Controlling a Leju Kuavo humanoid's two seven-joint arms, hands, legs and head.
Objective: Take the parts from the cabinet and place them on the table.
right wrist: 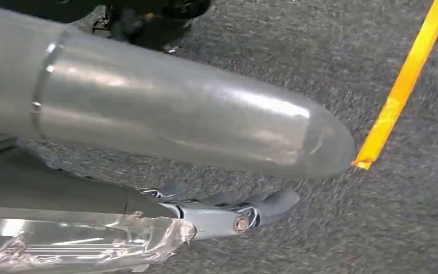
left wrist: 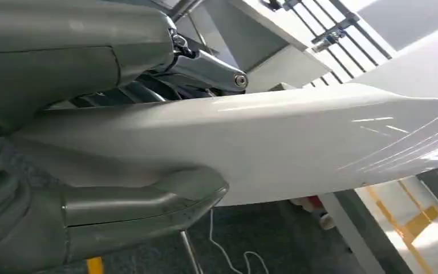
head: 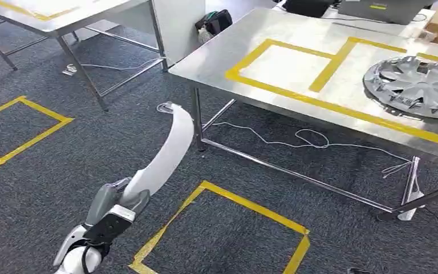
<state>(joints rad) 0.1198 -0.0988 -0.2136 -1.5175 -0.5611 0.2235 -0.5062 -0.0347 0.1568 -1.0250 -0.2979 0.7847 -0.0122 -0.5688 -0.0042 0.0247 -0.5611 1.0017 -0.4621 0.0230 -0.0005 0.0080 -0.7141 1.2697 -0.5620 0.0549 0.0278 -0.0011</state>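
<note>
At lower left of head view, the left robot hand (head: 111, 212) grips one end of a long curved white trim part (head: 168, 149); the part rises fwd and right, its free tip (head: 174, 107) hanging over carpet, near but apart from the counter (head: 217, 54) front edge. Left wrist view confirms thumb (left wrist: 142, 202) under and fingers over the glossy panel (left wrist: 274, 142), i.e. held at one end only. Risk 1: long overhang plus smooth surface may let the part rotate or slip in the grasp, esp. if the arm swings fast. Risk 2: the free tip could strike the counter edge or leg (head: 197, 117) on approach if not lifted above the top first. Further right on the counter, a yellow taped bay (head: 279, 63) lies open, and a wheel cover (head: 419, 85) sits in the bay beyond; a wide placement could knock it. Right robot hand (right wrist: 222, 214) hangs above carpet, fingers extended, nothing visible in them; loose white cable (head: 296, 140) on floor under the counter is a snag hazard for the feet.
</note>
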